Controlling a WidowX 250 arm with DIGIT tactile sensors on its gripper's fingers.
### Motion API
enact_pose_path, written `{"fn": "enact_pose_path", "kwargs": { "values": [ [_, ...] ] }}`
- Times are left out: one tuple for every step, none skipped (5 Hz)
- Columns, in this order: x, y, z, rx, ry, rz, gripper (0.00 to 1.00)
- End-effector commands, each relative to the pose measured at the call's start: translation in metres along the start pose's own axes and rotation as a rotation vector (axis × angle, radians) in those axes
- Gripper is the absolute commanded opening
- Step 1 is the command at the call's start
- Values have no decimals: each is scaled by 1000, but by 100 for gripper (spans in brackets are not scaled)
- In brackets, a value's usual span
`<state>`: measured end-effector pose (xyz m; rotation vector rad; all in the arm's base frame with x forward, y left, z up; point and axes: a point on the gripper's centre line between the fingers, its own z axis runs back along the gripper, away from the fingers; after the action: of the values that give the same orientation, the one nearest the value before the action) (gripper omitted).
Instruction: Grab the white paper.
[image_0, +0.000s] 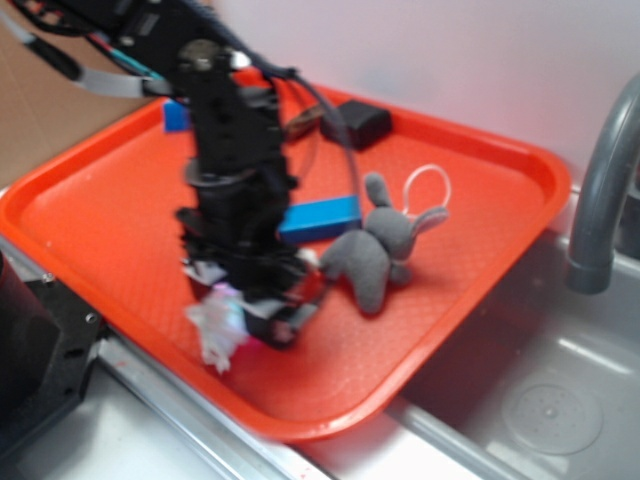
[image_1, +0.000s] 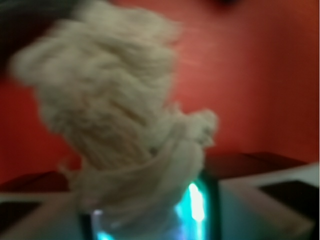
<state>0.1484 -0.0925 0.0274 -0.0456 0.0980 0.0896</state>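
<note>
The white paper (image_0: 218, 328) is a crumpled, lumpy wad over the near edge of the orange tray (image_0: 90, 220). My gripper (image_0: 262, 318) points down and is shut on the wad's right side. In the wrist view the white paper (image_1: 115, 100) fills most of the frame, blurred. Its lower end narrows where it is pinched in the gripper (image_1: 150, 215). Orange tray (image_1: 260, 75) shows behind it. Whether the wad still touches the tray cannot be told.
A grey plush bunny (image_0: 375, 255) with a white loop lies just right of the gripper. Behind the arm are a blue block (image_0: 320, 218), a small blue piece (image_0: 177, 116) and a black box (image_0: 362, 122). A grey faucet (image_0: 600, 200) and the metal sink (image_0: 540, 400) are at the right.
</note>
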Motion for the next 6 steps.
{"fn": "enact_pose_path", "kwargs": {
  "values": [
    [-10,-8,58,-44,-82,-192,0],
    [-11,-12,105,-10,-112,-260,0],
    [-10,-2,133,23,-145,-215,0],
    [3,31,155,51,-177,-60,0],
    [14,62,167,60,-206,46,0],
    [17,85,173,65,-227,100,0]
  ]
}}
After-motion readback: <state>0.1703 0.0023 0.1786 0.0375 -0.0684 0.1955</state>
